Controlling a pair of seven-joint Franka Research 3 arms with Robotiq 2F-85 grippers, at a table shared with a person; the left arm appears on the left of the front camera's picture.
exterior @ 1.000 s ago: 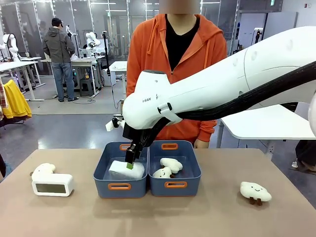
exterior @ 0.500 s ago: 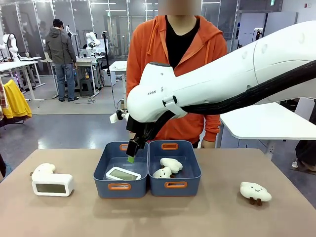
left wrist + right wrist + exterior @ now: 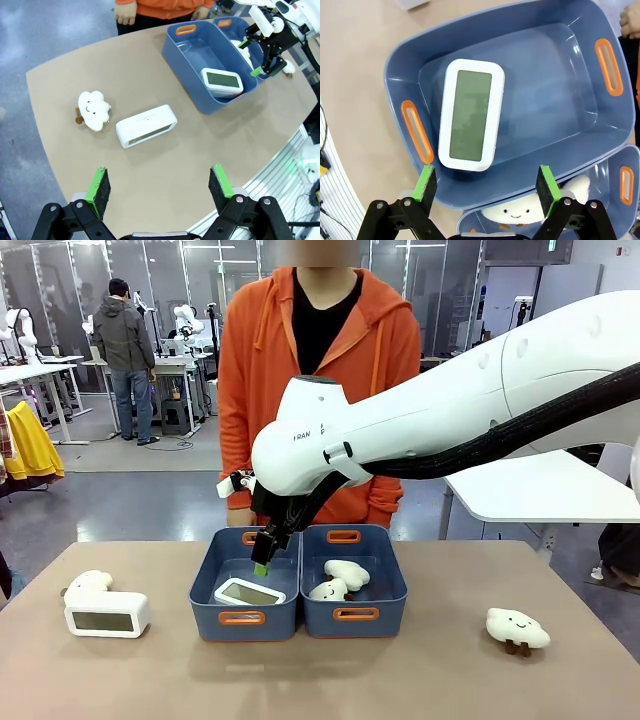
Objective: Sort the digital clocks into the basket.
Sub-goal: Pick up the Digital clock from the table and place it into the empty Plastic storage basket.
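Left gripper (image 3: 159, 182) and right gripper (image 3: 486, 181) gaped empty. Grasping the white rounded plastic clock (image 3: 106, 615) by the table's (image 3: 320, 680) left edge risked snagging the neighbouring white plush cloud (image 3: 88, 583).

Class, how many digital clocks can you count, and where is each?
2. One clock lies face up in the left basket; the second clock stands on the table left of the baskets, beside a cloud toy. None seems hidden.

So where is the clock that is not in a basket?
Front view: the clock stands on the table at its left side, beside a cloud plush.
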